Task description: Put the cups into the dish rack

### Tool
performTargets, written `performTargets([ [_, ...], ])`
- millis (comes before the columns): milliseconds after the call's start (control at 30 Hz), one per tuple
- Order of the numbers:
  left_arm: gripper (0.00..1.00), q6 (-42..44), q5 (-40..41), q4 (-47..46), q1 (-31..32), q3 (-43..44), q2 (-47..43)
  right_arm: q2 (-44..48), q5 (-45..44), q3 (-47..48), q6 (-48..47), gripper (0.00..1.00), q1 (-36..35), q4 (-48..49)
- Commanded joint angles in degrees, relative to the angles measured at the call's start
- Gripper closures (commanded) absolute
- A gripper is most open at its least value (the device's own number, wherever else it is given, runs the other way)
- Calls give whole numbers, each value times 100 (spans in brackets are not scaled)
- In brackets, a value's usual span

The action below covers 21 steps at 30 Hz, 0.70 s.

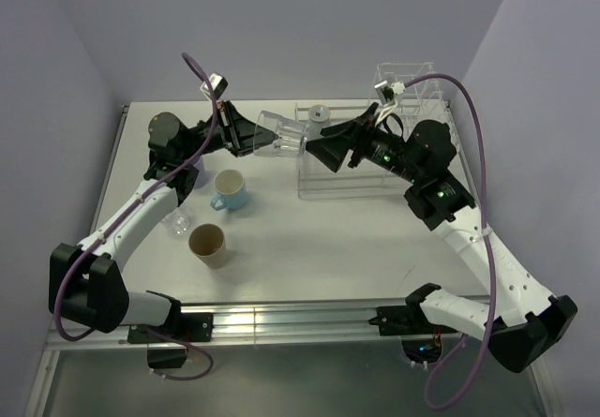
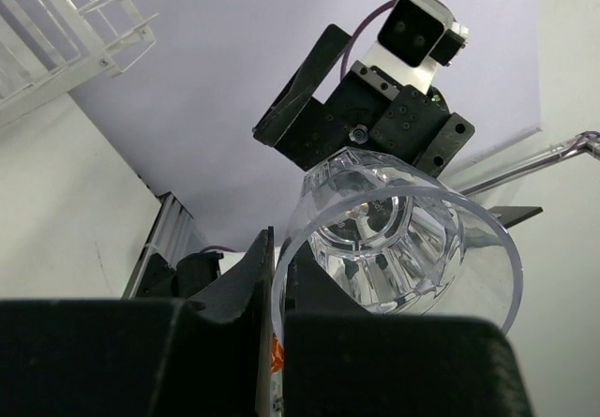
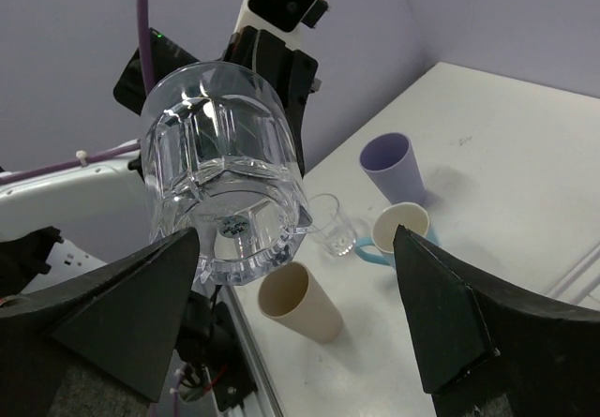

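A large clear glass [image 1: 281, 134] hangs on its side above the table. My left gripper [image 1: 253, 136] is shut on its rim, one finger inside and one outside [image 2: 278, 290]. My right gripper [image 1: 307, 143] faces the glass's base [image 3: 225, 201] with its fingers spread wide; the base sits near the left finger [image 3: 141, 314] and apart from the right one. On the table stand a light blue mug [image 1: 228, 190], a tan cup [image 1: 208, 245], a small clear glass [image 1: 175, 220] and a lavender tumbler [image 1: 197, 173] half hidden by the left arm. The white dish rack [image 1: 323, 181] lies under the right arm.
The rack's taller divider section [image 1: 408, 75] stands at the back right. In the right wrist view the lavender tumbler [image 3: 394, 164], blue mug [image 3: 403, 230], small glass [image 3: 330, 225] and tan cup [image 3: 300, 300] cluster to the right of the held glass. A metal rail [image 1: 281, 319] runs along the near edge.
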<state>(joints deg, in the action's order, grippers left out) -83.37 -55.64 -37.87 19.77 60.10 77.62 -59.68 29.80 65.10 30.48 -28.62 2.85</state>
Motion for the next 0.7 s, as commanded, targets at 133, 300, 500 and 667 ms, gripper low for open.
performTargets([
  [133,100,-135,0,-529,177,108,42,430,457,-261,257,7,-100,788],
  [300,100,-302,-26,-722,106,81,-45,703,263,-314,2,7,-65,400],
  [500,100,-513,-61,-1038,1,81,-116,835,114,-437,-16,7,58,260],
  [667,100,-540,-96,-1030,-70,81,-151,862,315,-569,107,7,182,522],
])
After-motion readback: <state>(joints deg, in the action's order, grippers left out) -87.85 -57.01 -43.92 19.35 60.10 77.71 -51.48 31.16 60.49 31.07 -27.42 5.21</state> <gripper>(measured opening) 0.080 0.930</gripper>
